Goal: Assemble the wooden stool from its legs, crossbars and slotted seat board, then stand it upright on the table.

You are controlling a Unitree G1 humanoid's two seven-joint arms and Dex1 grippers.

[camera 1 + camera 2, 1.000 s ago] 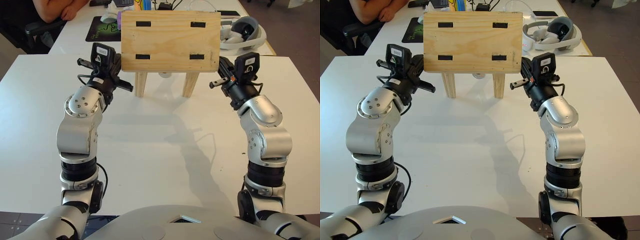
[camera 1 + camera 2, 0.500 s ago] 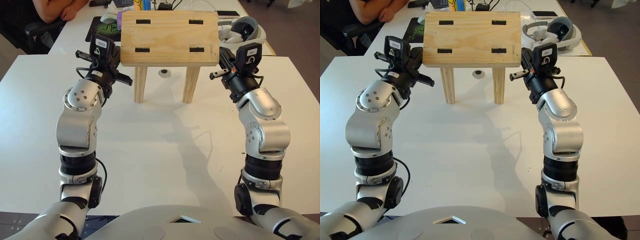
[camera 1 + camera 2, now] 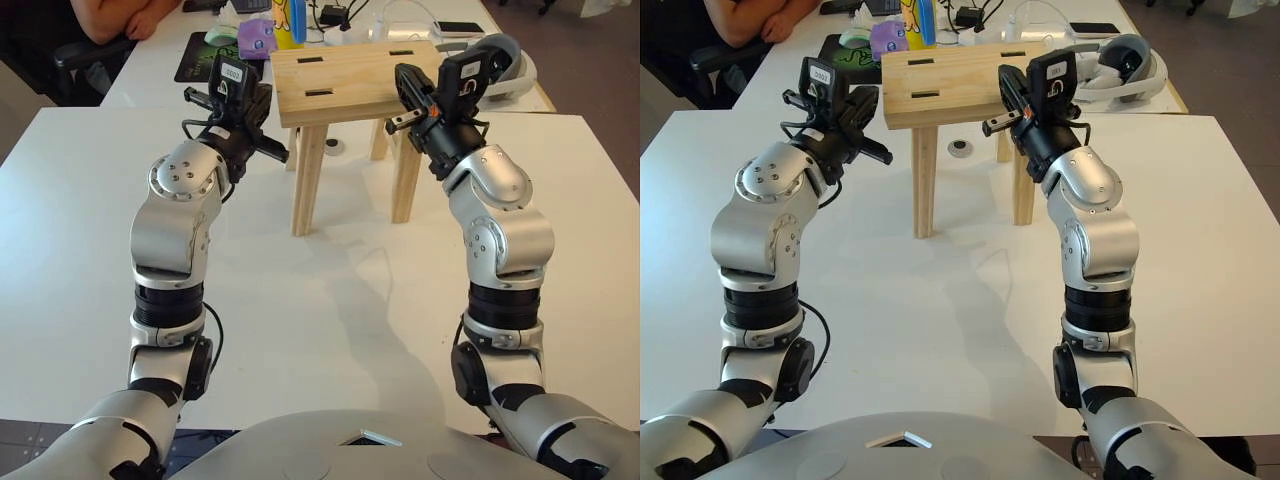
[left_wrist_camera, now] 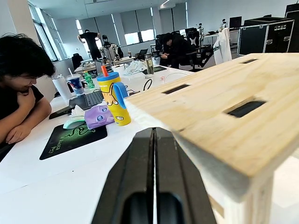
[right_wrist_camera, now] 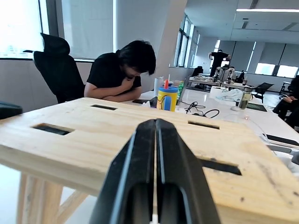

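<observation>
The stool point(image 3: 352, 88) stands upright on the table point(image 3: 320, 330), toward 12 o'clock. The left jaws, pressed together and empty, sit at its 9 o'clock side. The right jaws, likewise closed on nothing, sit at its 3 o'clock side.

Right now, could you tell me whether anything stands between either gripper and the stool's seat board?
Nothing visible does. The left gripper and right gripper, jaws shut, sit right at opposite ends of the seat board, with no object between. The stool already stands upright on the table.
</observation>
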